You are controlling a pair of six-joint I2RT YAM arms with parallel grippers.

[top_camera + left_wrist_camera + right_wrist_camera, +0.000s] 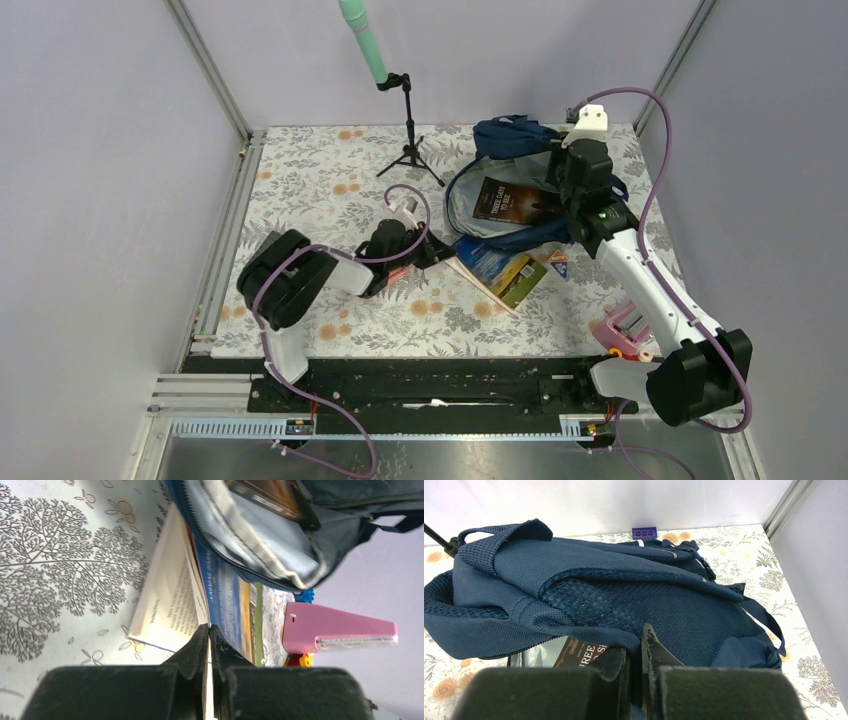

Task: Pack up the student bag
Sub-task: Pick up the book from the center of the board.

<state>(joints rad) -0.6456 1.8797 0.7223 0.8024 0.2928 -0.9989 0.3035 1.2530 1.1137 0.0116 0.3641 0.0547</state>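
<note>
The student bag [515, 138] lies at the back right, a navy backpack with its mouth open toward me and a dark book [510, 200] inside. My right gripper [560, 205] is shut on the fabric rim of the bag's opening [659, 640], holding it up over the dark book [584, 656]. In front of the bag lies a blue and yellow book [500, 268], partly open. My left gripper [209, 630] is shut on its thin cover edge, between the white pages [170, 605] and the blue cover [227, 605]. The bag's grey lining [260, 550] gapes just beyond.
A black tripod [410, 140] holding a green stick stands at the back centre. A pink box [625, 328] with a small red and yellow piece sits near the right arm's base, also in the left wrist view [330, 627]. A purple brick [644, 532] lies behind the bag.
</note>
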